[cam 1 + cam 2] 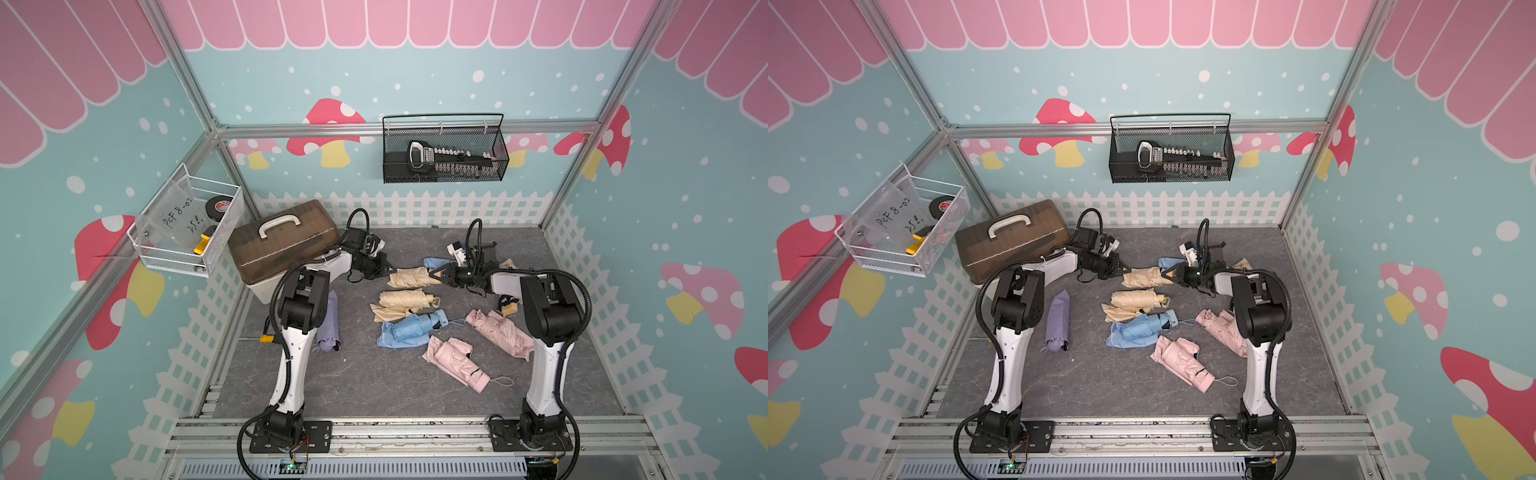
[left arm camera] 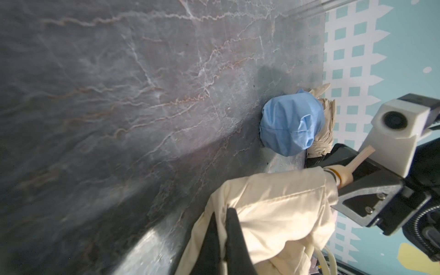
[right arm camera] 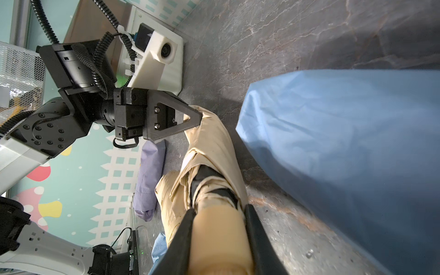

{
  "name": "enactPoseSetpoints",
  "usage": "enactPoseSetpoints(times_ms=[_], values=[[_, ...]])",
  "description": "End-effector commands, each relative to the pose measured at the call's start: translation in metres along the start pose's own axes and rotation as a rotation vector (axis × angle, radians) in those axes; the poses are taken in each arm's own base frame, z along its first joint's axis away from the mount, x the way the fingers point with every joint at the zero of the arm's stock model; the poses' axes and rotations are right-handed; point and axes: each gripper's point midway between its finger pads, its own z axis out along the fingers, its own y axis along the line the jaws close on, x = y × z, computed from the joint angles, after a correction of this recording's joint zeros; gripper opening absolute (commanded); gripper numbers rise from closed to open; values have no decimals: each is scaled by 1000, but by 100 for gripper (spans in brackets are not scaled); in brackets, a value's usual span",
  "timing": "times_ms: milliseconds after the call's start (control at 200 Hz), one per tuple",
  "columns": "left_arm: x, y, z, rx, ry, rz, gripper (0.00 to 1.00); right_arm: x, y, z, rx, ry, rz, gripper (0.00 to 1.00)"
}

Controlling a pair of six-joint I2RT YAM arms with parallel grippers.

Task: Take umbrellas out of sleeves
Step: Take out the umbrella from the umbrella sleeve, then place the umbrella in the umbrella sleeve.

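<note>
Mid-task. Right gripper is clamped on the handle of a beige umbrella at the back of the surface. Left gripper is pinched tight on the far end of its sleeve.

Two pink umbrellas and a blue umbrella lie bare. The lilac umbrella and rear blue bundle are probably still sleeved.

Brown box is shut, contents unseen. White wire basket holds tape. Black mesh basket holds a tool kit.

Eight umbrellas — two arms, two baskets.
</note>
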Motion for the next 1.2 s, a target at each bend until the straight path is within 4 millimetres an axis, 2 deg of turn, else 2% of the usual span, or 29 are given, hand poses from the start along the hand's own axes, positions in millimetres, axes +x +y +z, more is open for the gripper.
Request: enactPoseSetpoints(times_ms=[0,300,520,630,670,685,745,845,976,1086,1196], values=[[23,39,8,-166,68,-46,0,5,0,3,45,23,-17,3],[22,75,-38,-535,11,61,0,10,-16,-19,173,-23,-36,2],[31,85,-47,-571,29,62,0,12,-23,-40,173,-53,-22,2],[31,84,-50,-574,19,62,0,7,-23,-59,153,-102,-14,2],[29,84,-52,-577,13,64,0,8,-31,-68,169,-118,4,2],[29,83,-52,-574,13,64,0,2,-24,-76,168,-141,-12,2],[27,81,-52,-564,10,67,0,-1,-21,-90,156,-169,-14,2],[25,76,-52,-550,6,74,0,-2,-6,-101,100,-176,-38,2],[21,70,-51,-525,-1,83,0,-14,29,-114,13,-231,-109,2],[19,64,-47,-500,-3,91,0,-27,62,-121,-106,-290,-141,2],[19,59,-41,-472,6,103,0,-31,81,-111,-167,-267,-152,3]])
